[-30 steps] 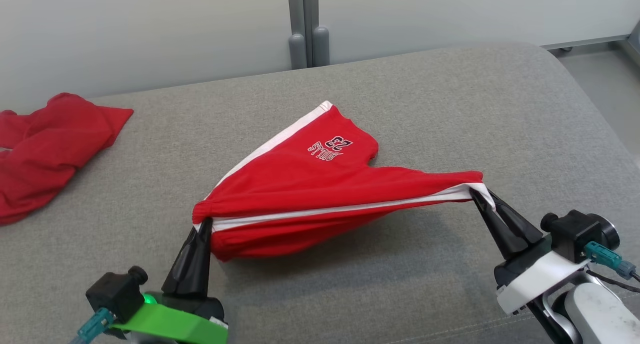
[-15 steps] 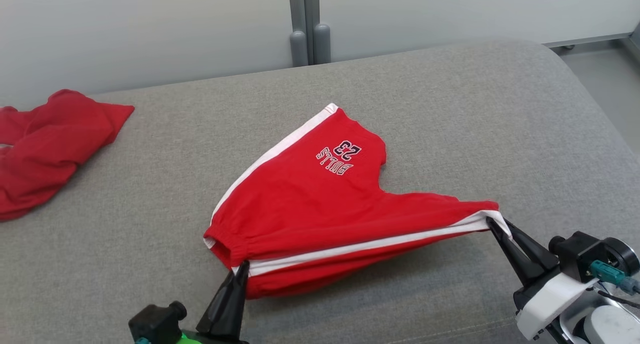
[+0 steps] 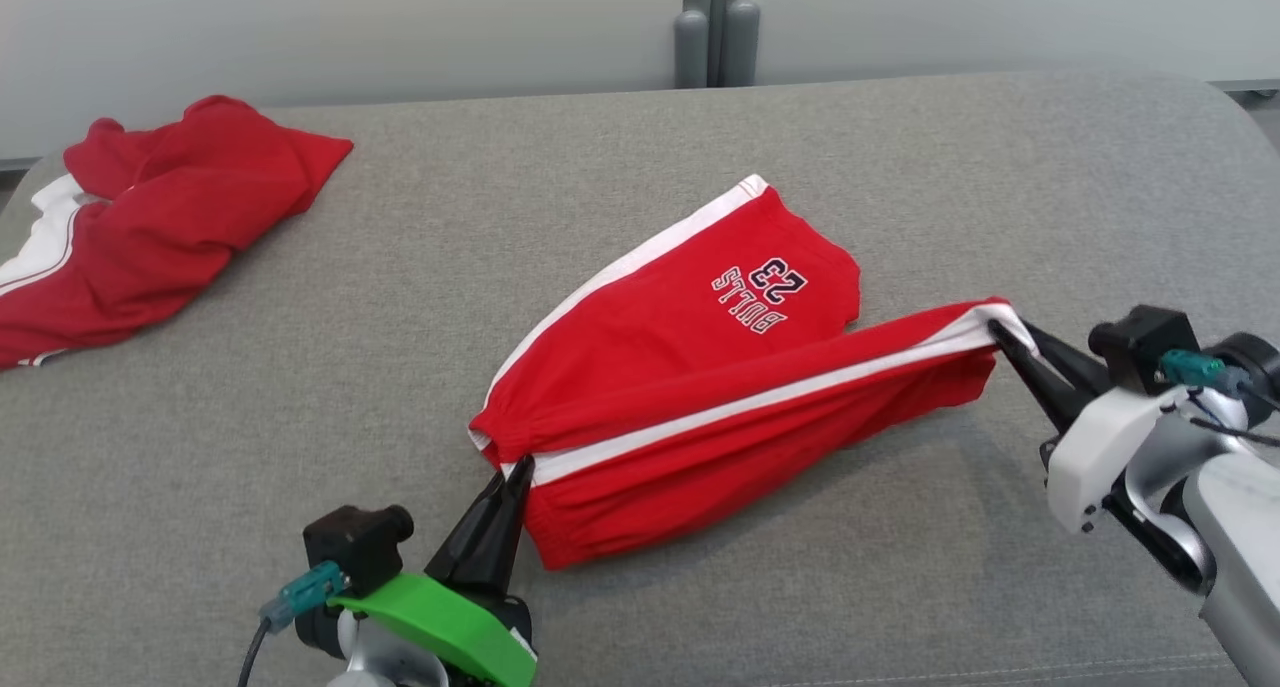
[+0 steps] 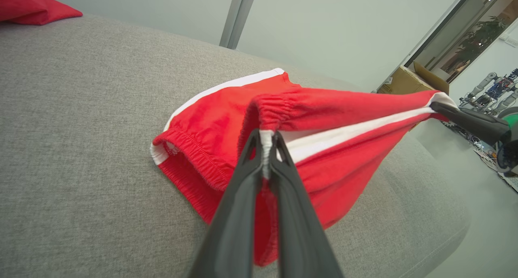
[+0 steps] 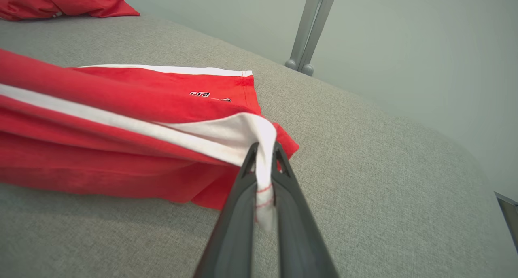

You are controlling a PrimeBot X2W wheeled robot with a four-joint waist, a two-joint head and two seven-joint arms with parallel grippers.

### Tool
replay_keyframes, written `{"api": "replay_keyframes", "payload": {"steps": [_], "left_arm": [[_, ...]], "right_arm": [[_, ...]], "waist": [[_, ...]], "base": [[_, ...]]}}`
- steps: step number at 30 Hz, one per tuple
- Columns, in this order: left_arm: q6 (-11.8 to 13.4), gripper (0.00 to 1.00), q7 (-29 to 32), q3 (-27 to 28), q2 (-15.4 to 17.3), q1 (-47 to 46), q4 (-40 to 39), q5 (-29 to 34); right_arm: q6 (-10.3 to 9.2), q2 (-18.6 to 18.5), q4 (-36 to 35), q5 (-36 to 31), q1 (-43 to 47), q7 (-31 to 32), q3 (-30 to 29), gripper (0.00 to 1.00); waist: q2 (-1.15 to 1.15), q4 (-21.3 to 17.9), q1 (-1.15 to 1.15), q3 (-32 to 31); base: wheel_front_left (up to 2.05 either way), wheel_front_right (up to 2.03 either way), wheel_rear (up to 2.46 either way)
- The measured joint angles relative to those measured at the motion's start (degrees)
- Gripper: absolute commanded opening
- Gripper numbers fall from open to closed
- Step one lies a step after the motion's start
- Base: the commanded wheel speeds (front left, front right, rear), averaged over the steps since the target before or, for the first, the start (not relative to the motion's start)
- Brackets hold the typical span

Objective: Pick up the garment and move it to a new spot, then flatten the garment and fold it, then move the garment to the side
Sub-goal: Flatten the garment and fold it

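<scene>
Shorts [image 3: 700,397] span left pincer [image 3: 517,470] and right pincer [image 3: 1000,332], both clamped on them; overpulling may yank them free.

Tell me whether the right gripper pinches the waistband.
No, the right gripper pinches the white-striped leg hem of the shorts.

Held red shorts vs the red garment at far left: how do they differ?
The held shorts are stretched between the left gripper and right gripper, partly lifted; the far-left garment lies crumpled, untouched. The held shorts show a BULLS 23 print; I can make out no print on the far-left garment. Both are red with white trim, on the grey surface.
</scene>
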Motion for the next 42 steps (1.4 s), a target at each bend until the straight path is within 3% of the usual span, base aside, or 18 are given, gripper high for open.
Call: {"api": "replay_keyframes", "payload": {"steps": [6,15,29,31,33,34,35,38,39,40,41,42], "left_arm": [[1.47,0.0,1.9,-2.69,-0.23,-6.15,3.68,-2.23],[6.19,0.0,1.66,-8.05,-0.24,-14.35,6.98,-9.83],[9.34,0.0,-1.49,-14.43,-0.33,-21.89,9.96,-15.69],[10.0,0.0,-1.69,-14.68,-0.33,-22.62,11.25,-16.1],[10.4,0.0,-1.74,-15.63,-0.34,-23.35,12.43,-16.49],[10.46,0.0,-1.76,-15.96,-0.35,-23.63,12.83,-16.61],[10.51,0.0,-1.86,-16.12,-0.35,-23.82,13.05,-16.79],[11.09,0.29,-2.38,-16.47,-0.36,-24.85,13.86,-17.66],[11.15,0.46,-2.76,-16.55,-0.36,-25.21,14.18,-18.02],[11.16,0.78,-2.81,-16.57,-0.37,-25.54,14.49,-18.36],[11.24,1.0,-3.23,-16.56,-0.37,-25.83,14.66,-18.81],[11.4,1.0,-3.42,-16.52,-0.37,-26.07,14.77,-19.26]], "right_arm": [[0.33,-0.86,3.16,0.1,-8.45,5.21,1.8,0.0],[0.32,-1.9,8.22,2.52,-20.64,12.93,8.66,0.0],[0.31,-2.49,14.65,5.69,-30.23,15.18,15.3,0.0],[0.31,-2.11,15.62,6.36,-31.19,15.18,16.16,0.13],[0.31,-1.71,16.84,6.82,-31.89,15.18,16.5,0.51],[0.31,-1.63,17.4,6.86,-32.22,15.16,16.63,0.94],[0.31,-1.59,17.89,7.01,-32.56,15.08,16.7,1.0],[0.31,-1.48,18.96,7.38,-33.75,14.15,16.88,1.0],[0.31,-1.45,19.24,7.49,-34.12,13.65,16.88,1.0],[0.32,-1.44,19.59,7.6,-34.54,13.18,16.85,1.0],[0.31,-1.46,19.95,7.6,-34.99,12.59,16.81,1.0],[0.31,-1.51,20.3,7.6,-35.43,12.01,16.75,1.0]], "waist": [[0.0,3.39,0.0,2.59],[0.0,9.13,0.0,7.81],[0.0,14.54,0.0,13.44],[0.0,14.81,0.0,13.91],[0.0,14.96,0.0,14.18],[0.0,14.98,0.0,14.26],[0.0,14.97,0.0,14.3],[0.0,14.83,0.0,14.39],[0.0,14.75,0.0,14.41],[0.0,14.67,0.0,14.43],[0.0,14.57,0.0,14.44],[0.0,14.47,0.0,14.45]], "base": [[0.0,0.0,0.0],[0.0,0.0,0.0],[0.0,0.0,0.0],[0.0,0.0,0.0],[0.0,0.0,0.0],[0.0,0.0,0.0],[0.0,0.0,0.0],[0.0,0.0,0.0],[0.0,0.0,0.0],[0.0,0.0,0.0],[0.0,0.0,0.0],[0.0,0.0,0.0]]}}
